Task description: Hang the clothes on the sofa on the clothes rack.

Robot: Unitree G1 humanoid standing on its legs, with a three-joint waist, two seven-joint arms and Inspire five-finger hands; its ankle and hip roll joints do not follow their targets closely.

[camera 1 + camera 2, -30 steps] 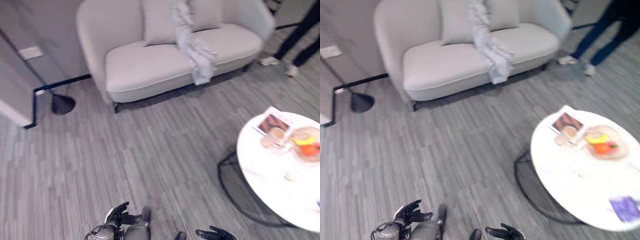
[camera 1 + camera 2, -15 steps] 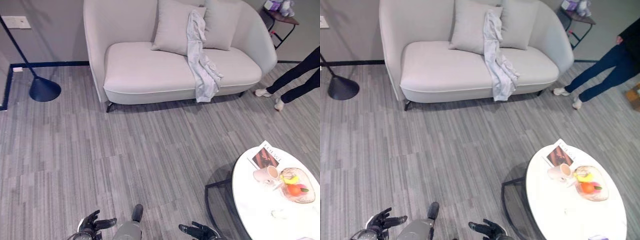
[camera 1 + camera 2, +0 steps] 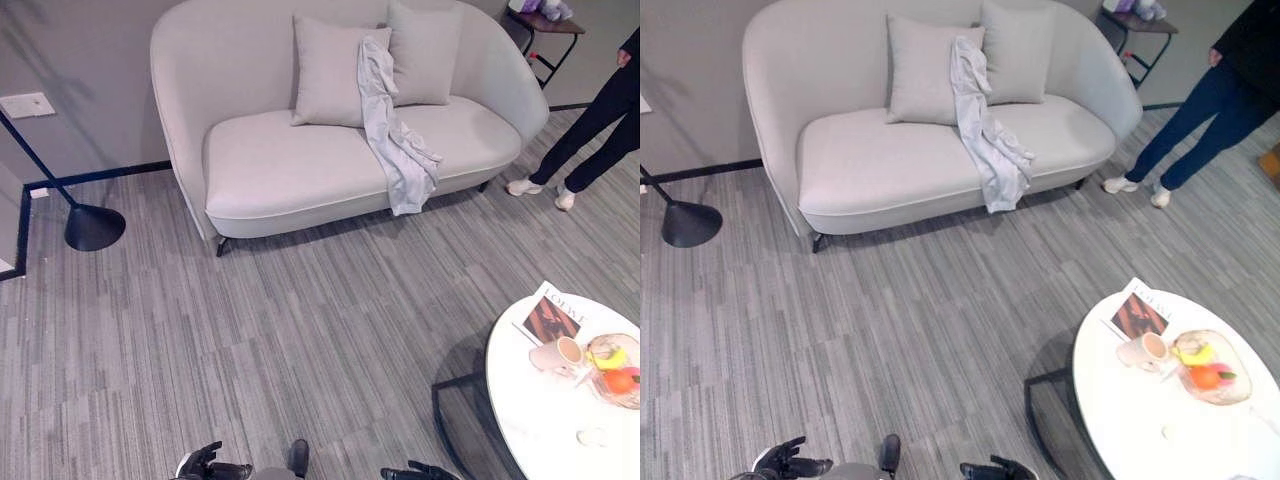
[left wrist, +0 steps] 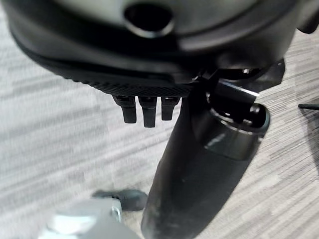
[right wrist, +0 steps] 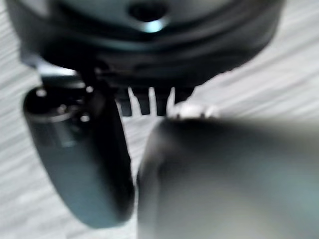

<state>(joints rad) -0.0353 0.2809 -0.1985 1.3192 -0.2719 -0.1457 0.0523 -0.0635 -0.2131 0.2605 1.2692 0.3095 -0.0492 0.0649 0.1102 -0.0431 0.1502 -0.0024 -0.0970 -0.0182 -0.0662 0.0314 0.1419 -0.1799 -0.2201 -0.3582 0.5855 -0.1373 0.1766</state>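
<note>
Pale grey cloth, 1 crumpled garment [image 3: 392, 120], hangs from the top corner of the sofa's left cushion, runs across the seat and spills over the front edge. Its sofa [image 3: 270, 160] is light grey and stands far across the wood-look floor [image 3: 250, 330]. At far left sits 1 dark lamp base [image 3: 93, 227]. Near right, 1 white round table [image 3: 550, 420] carries 1 magazine [image 3: 552, 315], 1 cup [image 3: 555, 354] and 1 fruit bowl [image 3: 615, 370]. A person's legs [image 3: 590, 130] stand far right. Near, low down, the left hand [image 3: 205, 465] and right hand [image 3: 420, 471] hang with fingers loosely spread, holding nothing.
</note>
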